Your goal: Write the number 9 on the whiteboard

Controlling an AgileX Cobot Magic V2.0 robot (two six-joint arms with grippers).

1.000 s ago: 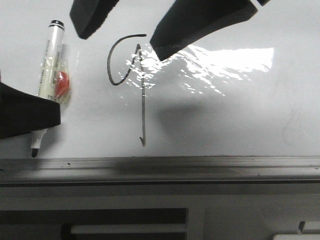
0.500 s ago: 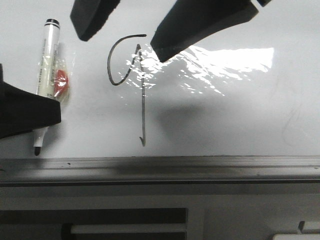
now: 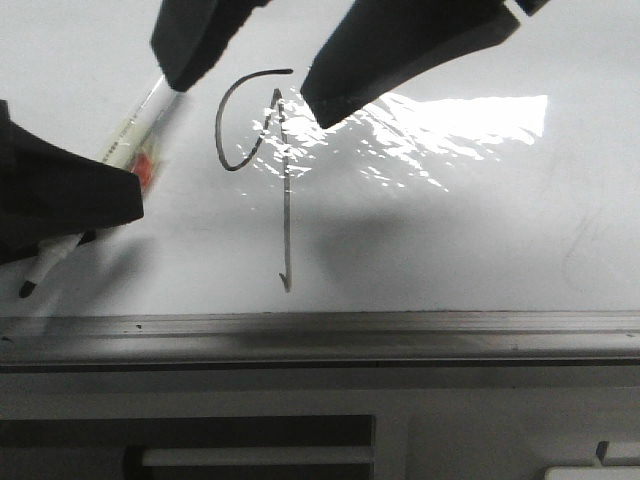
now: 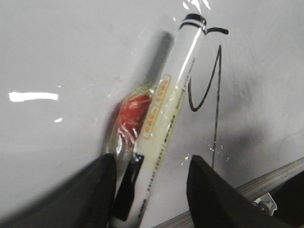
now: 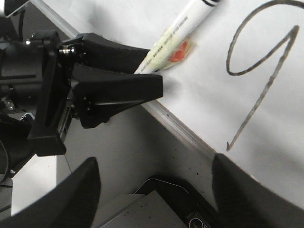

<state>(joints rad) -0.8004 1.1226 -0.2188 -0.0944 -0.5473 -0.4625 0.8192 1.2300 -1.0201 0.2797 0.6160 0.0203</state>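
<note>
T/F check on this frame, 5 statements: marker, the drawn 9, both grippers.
1. A black hand-drawn number 9 is on the glossy white whiteboard. True.
2. The left gripper is empty. False: its fingers close around the white marker pen with a red label, near the tip end.
3. The marker pen lies flat, parallel to the board's grey metal edge rail. False: it is tilted, its tip pointing down toward the rail in the front view.
4. The right gripper holds nothing and its fingers stand apart. True.
5. The 9 has a closed round loop. False: the loop is open at the top, with a gap before the stem.
</note>
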